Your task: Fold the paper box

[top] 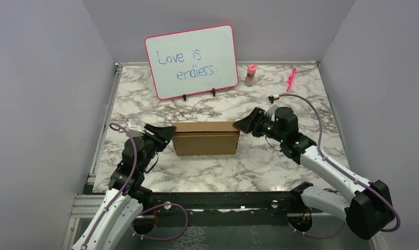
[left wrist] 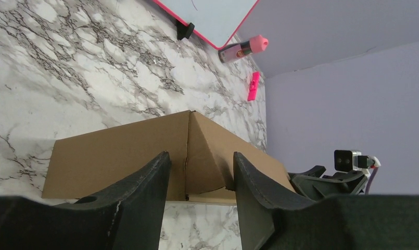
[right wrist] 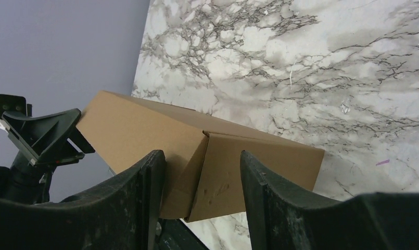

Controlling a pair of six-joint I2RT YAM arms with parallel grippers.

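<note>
Two tools work here, one at each short end of a single paper box [top: 204, 138]. The left tool [top: 168, 132] has its two black fingers [left wrist: 144, 192] about half open, and its wrist view shows the box's left end facing the gap between them. The right tool [top: 239, 125] is open a little wider at the box's right end, facing the left. Whether either tool actually touches the cardboard cannot be told. The left arm rises from its base at the near left, bends at the elbow and points its wrist rightward. The right arm stretches from the near right up and leftward, its wrist aimed left. The box, brown and rectangular, lies in the middle of the marble desk [top: 144, 104] with a long side towards the arms. Well behind it stands one pink-framed whiteboard [top: 191, 61], with one pink-capped bottle [top: 250, 74] and one pink pen [top: 291, 79] to its right.
</note>
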